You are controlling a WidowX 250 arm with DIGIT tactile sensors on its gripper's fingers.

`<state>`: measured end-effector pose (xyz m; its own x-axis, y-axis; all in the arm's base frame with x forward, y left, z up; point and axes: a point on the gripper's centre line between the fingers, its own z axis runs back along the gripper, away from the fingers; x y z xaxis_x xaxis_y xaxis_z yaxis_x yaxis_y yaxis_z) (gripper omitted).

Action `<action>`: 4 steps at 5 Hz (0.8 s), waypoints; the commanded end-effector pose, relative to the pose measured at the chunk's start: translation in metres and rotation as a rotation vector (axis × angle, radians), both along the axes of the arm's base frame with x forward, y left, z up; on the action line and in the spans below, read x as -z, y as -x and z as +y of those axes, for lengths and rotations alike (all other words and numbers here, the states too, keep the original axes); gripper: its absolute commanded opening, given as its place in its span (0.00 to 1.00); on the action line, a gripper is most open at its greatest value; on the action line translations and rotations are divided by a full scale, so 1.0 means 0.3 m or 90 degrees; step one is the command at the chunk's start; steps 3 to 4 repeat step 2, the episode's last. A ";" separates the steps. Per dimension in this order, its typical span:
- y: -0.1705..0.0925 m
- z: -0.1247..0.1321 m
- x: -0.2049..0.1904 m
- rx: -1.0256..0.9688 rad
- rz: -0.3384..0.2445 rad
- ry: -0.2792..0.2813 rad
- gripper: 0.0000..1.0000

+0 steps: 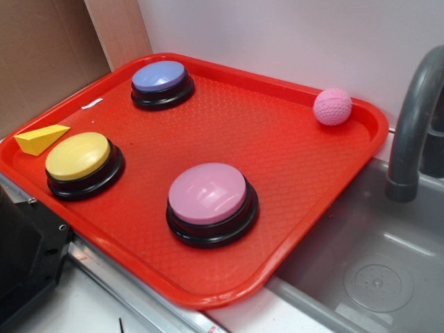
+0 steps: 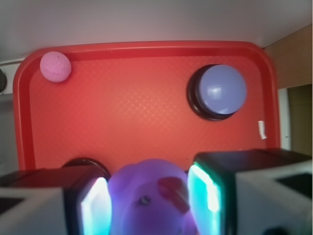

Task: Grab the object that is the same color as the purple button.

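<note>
Wrist view: purple duck (image 2: 151,200), red-orange beak showing, sits between the two fingers of the gripper (image 2: 149,203), the glowing pads (image 2: 95,208) close against its sides — clamped on it, by the look. Below lies the red tray (image 2: 146,49), with the purple button (image 2: 222,90) at its far right and the pink ball (image 2: 55,66) in the far left corner. Exterior view: no duck and no arm in frame; tray holds purple button, yellow button (image 1: 78,156), pink button (image 1: 207,193), yellow wedge (image 1: 40,139), ball. Judgement: the grab looks essentially made, matching colour confirmed; only a secure hold is left to prove.
</note>
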<state>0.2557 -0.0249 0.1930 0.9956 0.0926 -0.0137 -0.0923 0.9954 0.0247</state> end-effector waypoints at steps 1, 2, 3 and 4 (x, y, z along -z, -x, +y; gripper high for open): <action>-0.063 -0.013 -0.059 -0.045 -0.019 -0.036 0.00; -0.074 -0.007 -0.057 -0.045 -0.038 -0.026 0.00; -0.074 -0.007 -0.057 -0.045 -0.038 -0.026 0.00; -0.074 -0.007 -0.057 -0.045 -0.038 -0.026 0.00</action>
